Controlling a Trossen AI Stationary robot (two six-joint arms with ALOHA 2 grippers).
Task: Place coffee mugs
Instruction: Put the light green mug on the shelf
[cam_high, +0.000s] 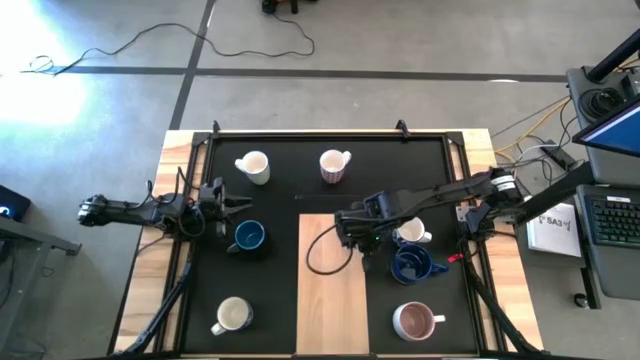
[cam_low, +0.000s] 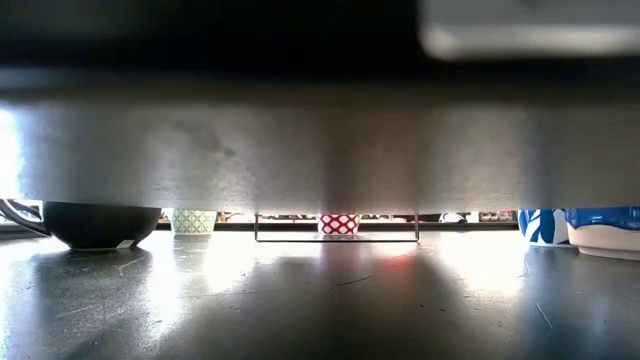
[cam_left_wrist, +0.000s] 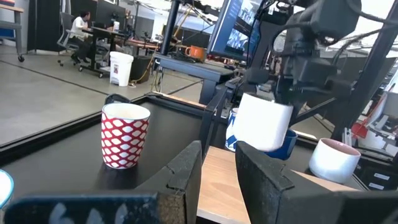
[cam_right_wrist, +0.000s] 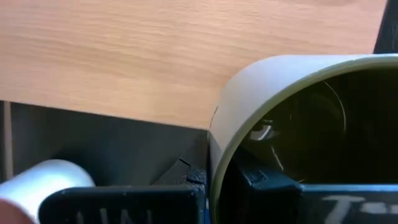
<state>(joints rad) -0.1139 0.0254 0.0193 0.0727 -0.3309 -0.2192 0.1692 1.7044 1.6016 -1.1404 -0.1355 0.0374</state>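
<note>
My right gripper (cam_high: 352, 236) is shut on a mug (cam_left_wrist: 261, 124) that is cream outside with an olive rim and a dark inside. It holds the mug over the wooden strip (cam_high: 333, 310). My left gripper (cam_high: 232, 206) is open and touches nothing; it sits just beyond a dark blue mug (cam_high: 248, 236). On the black mat stand two white mugs (cam_high: 253, 166) (cam_high: 232, 315) and a pink-patterned mug (cam_high: 335, 165) (cam_left_wrist: 126, 135). To the right are a white mug (cam_high: 412, 231), another dark blue mug (cam_high: 410, 265), and a white mug with a maroon inside (cam_high: 414, 320). My right gripper grips the mug's wall at the rim (cam_right_wrist: 216, 155), with one finger (cam_right_wrist: 273, 186) inside the mug and the other (cam_right_wrist: 124, 199) outside. It comes down from above. The mug is lifted clear over the wooden strip and hangs roughly upright below the fingers.
The black mat (cam_high: 280, 290) has raised frame edges, and cables run along the table's sides. In the low view a dark body close overhead hides most of the scene. The room beyond holds monitors, desks and a seated person (cam_left_wrist: 79, 28).
</note>
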